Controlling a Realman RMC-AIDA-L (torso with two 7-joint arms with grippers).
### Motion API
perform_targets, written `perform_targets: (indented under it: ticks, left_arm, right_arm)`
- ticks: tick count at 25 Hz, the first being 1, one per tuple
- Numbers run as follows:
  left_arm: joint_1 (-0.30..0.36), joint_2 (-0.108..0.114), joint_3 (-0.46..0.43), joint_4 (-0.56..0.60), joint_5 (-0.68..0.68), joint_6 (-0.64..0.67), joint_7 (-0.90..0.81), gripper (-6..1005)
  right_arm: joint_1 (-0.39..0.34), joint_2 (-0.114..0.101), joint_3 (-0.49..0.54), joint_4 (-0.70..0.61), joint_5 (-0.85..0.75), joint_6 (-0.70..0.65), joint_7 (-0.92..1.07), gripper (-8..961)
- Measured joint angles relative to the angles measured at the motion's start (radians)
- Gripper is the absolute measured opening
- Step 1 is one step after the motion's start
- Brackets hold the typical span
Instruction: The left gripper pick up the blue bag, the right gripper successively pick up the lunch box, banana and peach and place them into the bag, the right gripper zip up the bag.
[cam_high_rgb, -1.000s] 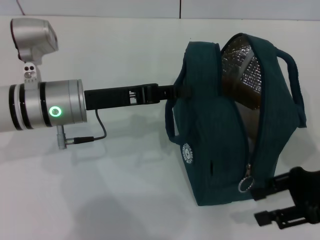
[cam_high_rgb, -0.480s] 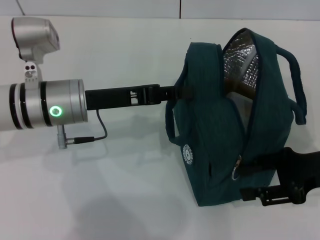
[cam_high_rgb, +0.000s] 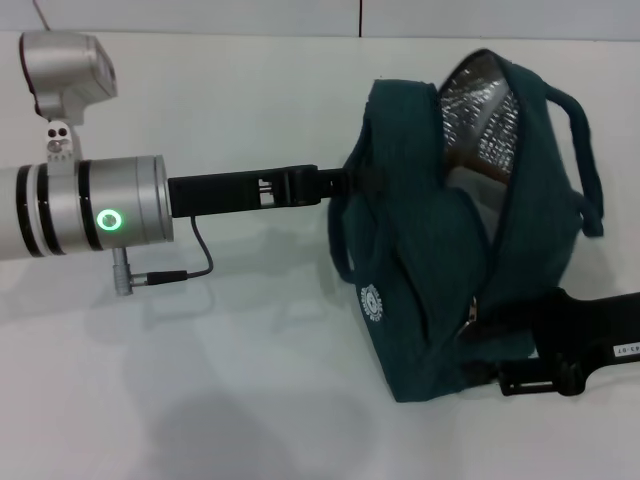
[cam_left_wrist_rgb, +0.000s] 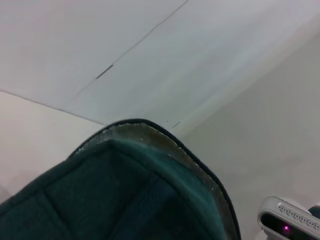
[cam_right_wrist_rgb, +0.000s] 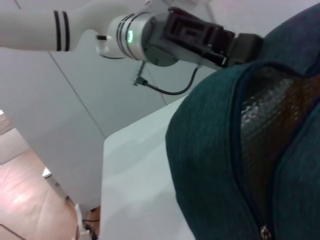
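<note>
The blue bag (cam_high_rgb: 425, 280) stands upright on the white table, its top gaping on the silvery lining (cam_high_rgb: 482, 125). My left gripper (cam_high_rgb: 345, 184) is shut on a bag handle at the bag's left side and holds it; it also shows in the right wrist view (cam_right_wrist_rgb: 240, 46). My right gripper (cam_high_rgb: 478, 328) reaches in from the lower right and is part open at the zipper pull (cam_high_rgb: 468, 318), low on the bag's front. The right wrist view shows the bag (cam_right_wrist_rgb: 210, 150) and the pull (cam_right_wrist_rgb: 262, 231). The lunch box shows partly inside the bag's opening; the banana and peach are out of view.
The white table (cam_high_rgb: 230, 380) spreads left and in front of the bag. The left arm's silver wrist (cam_high_rgb: 110, 220) with its green light and a cable loop (cam_high_rgb: 195, 265) lies over the table's left. The left wrist view shows bag fabric (cam_left_wrist_rgb: 125, 200), wall and a camera device.
My right gripper has moved to the left along the bag's front. The bag's lower opening has closed and the bag has leaned slightly left.
</note>
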Motion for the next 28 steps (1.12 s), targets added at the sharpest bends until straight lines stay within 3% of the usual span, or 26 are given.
perform_targets:
  ticks: [6,12,18,28]
  left_arm:
    - [0.003,0.0,-0.001,0.0,-0.002,0.0,0.003,66]
    - [0.006,0.001,-0.001,0.0,-0.002,0.0,0.003,66]
    - [0.008,0.002,-0.001,-0.001,-0.002,0.0,0.003,66]
    - [0.016,0.002,-0.001,0.0,-0.003,0.0,0.002,66]
  right_arm:
    - [0.001,0.0,-0.027,0.002,0.029,0.029,-0.008,527]
    - [0.017,-0.009,-0.077,0.003,0.032,-0.104,-0.007,523]
    - [0.007,-0.04,-0.069,0.0,0.035,-0.163,0.031,521]
    - [-0.01,-0.065,-0.007,-0.001,0.011,-0.143,0.071,518]
